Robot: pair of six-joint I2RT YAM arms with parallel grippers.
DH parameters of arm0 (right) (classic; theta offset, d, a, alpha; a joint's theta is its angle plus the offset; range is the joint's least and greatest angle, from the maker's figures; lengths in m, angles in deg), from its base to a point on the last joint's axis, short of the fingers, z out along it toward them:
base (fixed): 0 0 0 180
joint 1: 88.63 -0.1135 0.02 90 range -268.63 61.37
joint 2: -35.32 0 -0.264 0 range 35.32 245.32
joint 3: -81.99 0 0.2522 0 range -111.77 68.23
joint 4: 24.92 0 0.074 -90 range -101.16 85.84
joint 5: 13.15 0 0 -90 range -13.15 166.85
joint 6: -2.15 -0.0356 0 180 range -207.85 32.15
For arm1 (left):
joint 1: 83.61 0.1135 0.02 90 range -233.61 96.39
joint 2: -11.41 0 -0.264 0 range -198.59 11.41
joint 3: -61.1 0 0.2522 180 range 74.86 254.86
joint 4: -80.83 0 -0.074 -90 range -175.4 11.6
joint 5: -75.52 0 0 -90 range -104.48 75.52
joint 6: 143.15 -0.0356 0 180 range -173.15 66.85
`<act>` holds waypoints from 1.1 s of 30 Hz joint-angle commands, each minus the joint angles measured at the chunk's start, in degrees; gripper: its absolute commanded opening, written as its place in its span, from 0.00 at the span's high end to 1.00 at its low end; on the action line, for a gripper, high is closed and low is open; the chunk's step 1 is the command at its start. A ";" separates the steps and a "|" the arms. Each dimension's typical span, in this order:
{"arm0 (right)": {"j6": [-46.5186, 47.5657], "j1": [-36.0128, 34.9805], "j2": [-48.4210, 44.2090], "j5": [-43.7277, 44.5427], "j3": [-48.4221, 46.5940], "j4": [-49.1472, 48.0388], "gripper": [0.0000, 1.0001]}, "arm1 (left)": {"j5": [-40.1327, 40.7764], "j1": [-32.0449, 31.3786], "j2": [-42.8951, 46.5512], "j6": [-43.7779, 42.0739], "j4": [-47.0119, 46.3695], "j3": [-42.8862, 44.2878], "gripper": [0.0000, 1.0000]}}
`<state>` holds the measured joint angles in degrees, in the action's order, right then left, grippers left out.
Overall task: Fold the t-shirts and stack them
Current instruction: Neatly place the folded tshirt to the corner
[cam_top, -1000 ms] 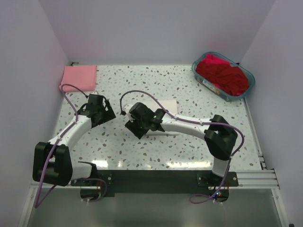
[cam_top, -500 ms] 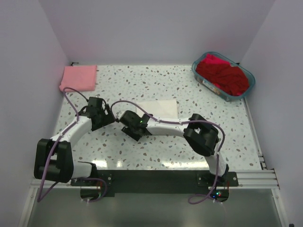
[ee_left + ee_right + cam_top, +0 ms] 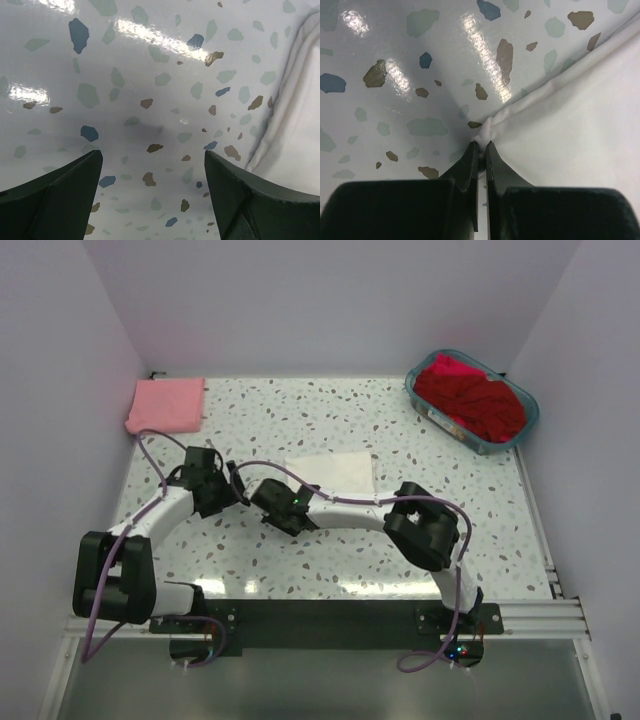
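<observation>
A folded white t-shirt [image 3: 335, 470] lies at the middle of the table. My right gripper [image 3: 277, 504] sits low at its near left corner. In the right wrist view the gripper [image 3: 480, 145] is shut on that corner, and a small tuft of the white cloth [image 3: 570, 115] bunches between the fingertips. My left gripper [image 3: 222, 490] hovers just left of the shirt, jaws wide open over bare table [image 3: 150, 155], with the shirt's edge [image 3: 295, 115] off to one side. A folded pink t-shirt [image 3: 167, 405] rests at the back left. Red t-shirts [image 3: 470, 400] fill the basket.
The teal plastic basket [image 3: 527, 425] stands at the back right corner. White walls close the table on the left, back and right. Purple cables loop over both arms, close above the shirt's left end. The two grippers are close together.
My right arm reached further left and lower, and its jaws closed on the white shirt's corner. The left gripper drifted slightly nearer and stayed open.
</observation>
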<state>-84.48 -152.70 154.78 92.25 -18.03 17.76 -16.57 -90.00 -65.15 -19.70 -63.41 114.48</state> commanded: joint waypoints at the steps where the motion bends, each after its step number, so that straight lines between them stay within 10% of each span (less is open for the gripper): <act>1: 1.46 0.17 -4.31 -3.18 2.23 0.61 1.00 | -5.90 0.50 0.00 1.70 -4.86 0.20 0.12; 33: -9.79 8.26 -21.10 -15.58 14.72 -12.32 1.00 | -27.80 -12.50 -16.70 29.48 -33.69 -5.25 0.00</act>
<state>-92.91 -144.68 138.19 76.19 -3.26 8.61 -44.33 -102.07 -80.10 7.89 -95.71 110.63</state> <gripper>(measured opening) 0.037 0.997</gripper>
